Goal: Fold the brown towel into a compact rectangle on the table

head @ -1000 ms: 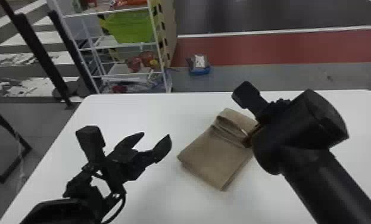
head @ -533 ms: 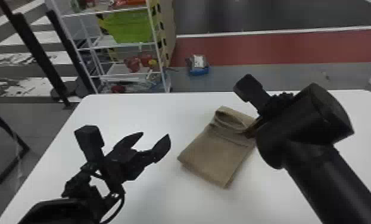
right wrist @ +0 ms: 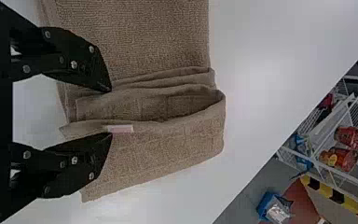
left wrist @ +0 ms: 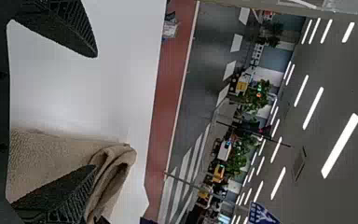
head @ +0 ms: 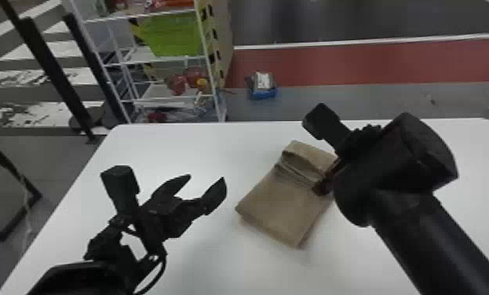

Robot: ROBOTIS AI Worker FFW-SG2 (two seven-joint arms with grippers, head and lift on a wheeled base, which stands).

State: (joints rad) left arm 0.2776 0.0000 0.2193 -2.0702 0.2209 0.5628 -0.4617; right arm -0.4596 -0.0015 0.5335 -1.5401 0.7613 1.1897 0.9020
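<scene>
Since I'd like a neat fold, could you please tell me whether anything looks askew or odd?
Yes: the brown towel has a fold gaping loosely at its far end instead of lying flat, and it sits at an angle to the table edge.

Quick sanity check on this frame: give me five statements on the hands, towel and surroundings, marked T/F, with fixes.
1. The left hand is open, left of the towel. True.
2. The right hand has its fingers apart at the towel's fold. True.
3. The towel is spread out in a single layer. False: it is folded, with a gaping fold at its far end.
4. A small pale tag sits on the towel's edge. True.
5. The green bin is on the table. False: the green bin is on the rack.
</scene>
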